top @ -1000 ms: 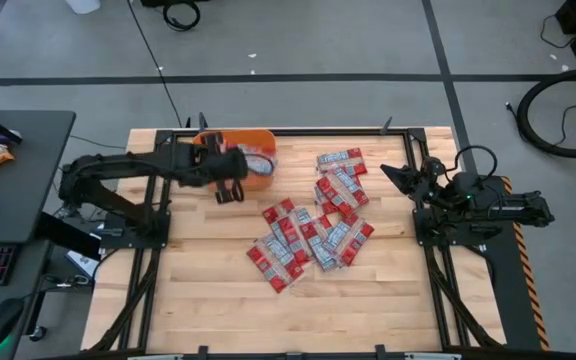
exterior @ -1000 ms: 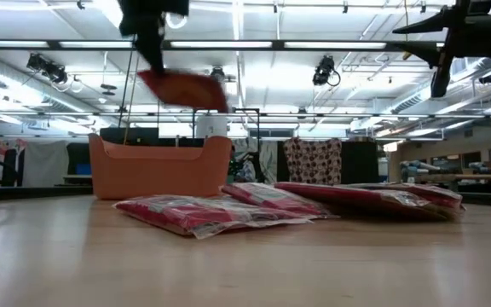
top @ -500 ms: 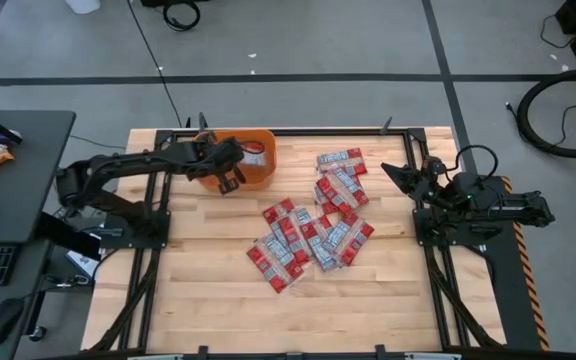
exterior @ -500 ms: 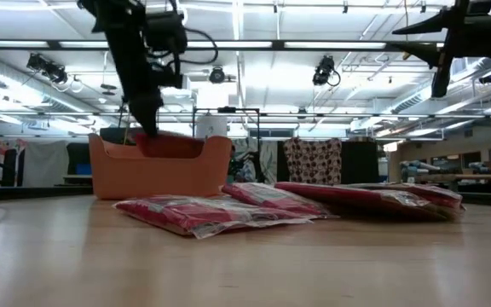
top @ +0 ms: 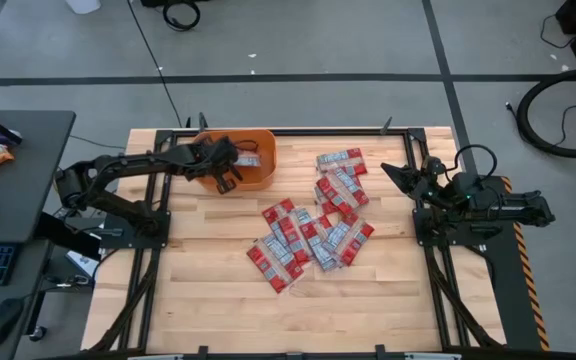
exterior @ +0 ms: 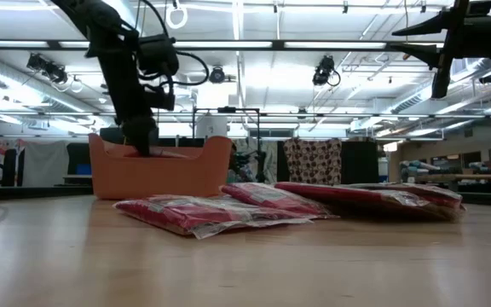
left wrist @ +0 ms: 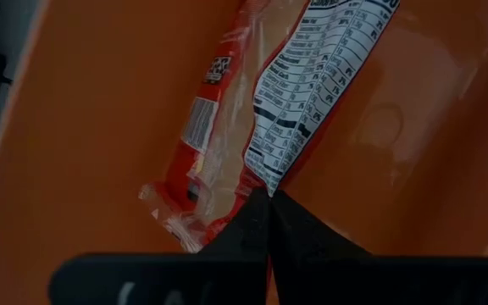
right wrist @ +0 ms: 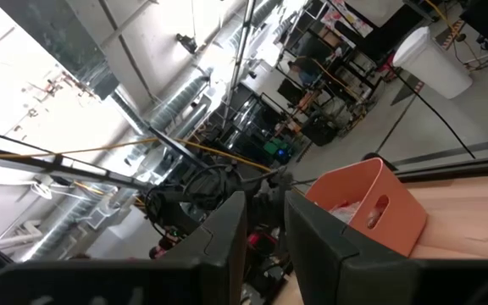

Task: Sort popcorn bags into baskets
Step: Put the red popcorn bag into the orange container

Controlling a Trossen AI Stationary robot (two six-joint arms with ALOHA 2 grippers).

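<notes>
Your left gripper (top: 230, 165) is reaching down inside the orange basket (top: 260, 180), which is sitting near the far edge of the wooden surface (top: 218, 290), left of centre. In the left wrist view, its jaws are pressed together on the corner of 1 popcorn bag (left wrist: 252, 135), and that bag is lying against the basket's (left wrist: 100, 110) inner wall with its nutrition label facing the camera. From the low view, the left gripper (exterior: 141, 136) is dipping below the rim of the basket (exterior: 160, 175).

The other popcorn bags (top: 308, 235) are lying in a loose, overlapping pile on the surface, to the right of the basket and apart from it. The pile is running from near the far edge toward the middle. In the low view, these bags (exterior: 203, 213) are lying flat in front of the basket and beside it.

Your right gripper (top: 393, 174) is waiting at the right side of the surface, raised above it, just beyond the pile. Its jaws are standing slightly apart in the right wrist view and are holding nothing.
</notes>
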